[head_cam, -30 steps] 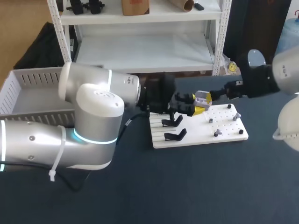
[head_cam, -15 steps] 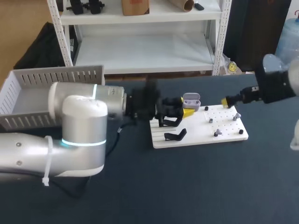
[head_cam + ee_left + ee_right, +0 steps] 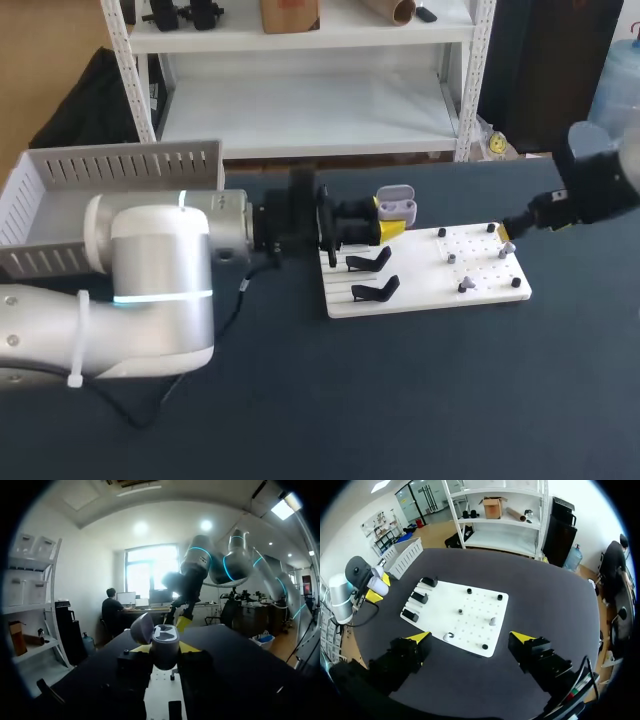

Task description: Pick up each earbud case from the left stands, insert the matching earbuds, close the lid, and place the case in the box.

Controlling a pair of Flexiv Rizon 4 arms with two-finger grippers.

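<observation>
My left gripper (image 3: 385, 216) hangs over the far left corner of the white board (image 3: 430, 275), shut on a pale lilac earbud case (image 3: 398, 206). The case's lid stands open. In the left wrist view the case (image 3: 165, 647) sits between the yellow fingertips (image 3: 188, 648), lid (image 3: 142, 629) tipped back. Two empty black stands (image 3: 372, 276) are on the board's left part. Small grey earbuds (image 3: 465, 286) rest on pegs on its right part. My right gripper (image 3: 506, 234) is open above the board's far right corner. In its own view the gripper (image 3: 470, 639) spans wide above the board (image 3: 470, 605).
A grey slatted box (image 3: 110, 165) stands at the table's far left, behind my left arm. The right wrist view shows three black stands (image 3: 419, 597) in a row on the board and the box (image 3: 402, 555) beyond it. Dark tabletop (image 3: 420, 400) lies in front of the board.
My left gripper has drawn the open case leftward, off the board's middle toward its left corner. My right gripper has pulled away to the right, apart from the case.
</observation>
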